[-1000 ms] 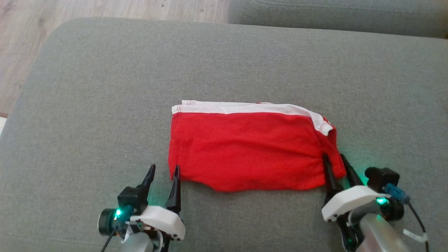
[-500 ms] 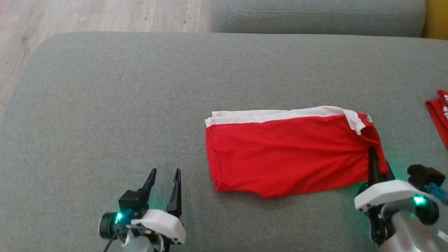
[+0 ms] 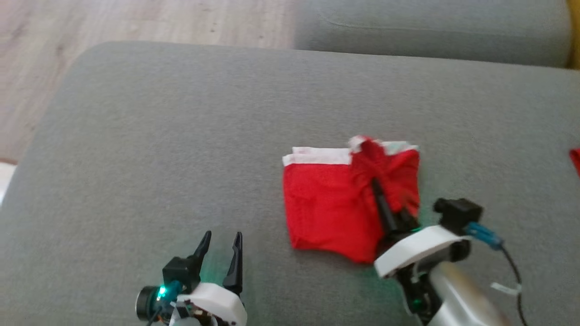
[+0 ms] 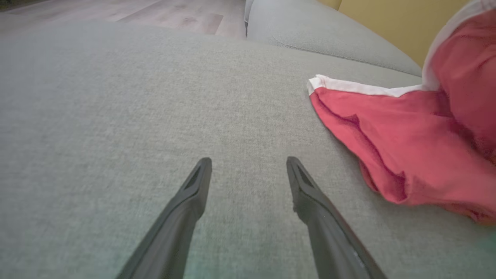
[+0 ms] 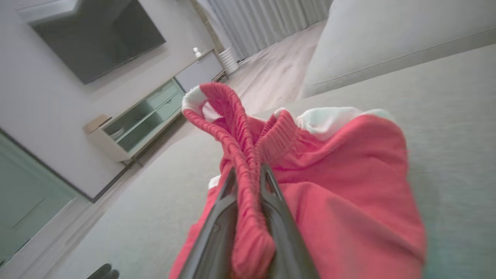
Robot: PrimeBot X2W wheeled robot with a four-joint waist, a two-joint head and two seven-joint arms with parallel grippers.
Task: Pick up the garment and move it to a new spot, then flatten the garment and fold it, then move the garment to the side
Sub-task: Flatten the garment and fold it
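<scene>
My right end effector [image 3: 376, 183] is pinched tight on the elastic waistband [image 5: 236, 128] of the red shorts [image 3: 321, 203]. It holds that end raised and doubled over the rest. The shorts lie right of centre on the grey sofa cushion [image 3: 181, 136], toward its near edge. My left end effector [image 3: 223, 234] is spread wide and empty, low over the cushion's near edge, apart from the shorts on their left.

left hand [image 3: 222, 237]: dark fingers [image 3: 235, 262], white shell [image 3: 213, 294] | right hand [image 5: 248, 170]: blue connector [image 3: 482, 234]
</scene>
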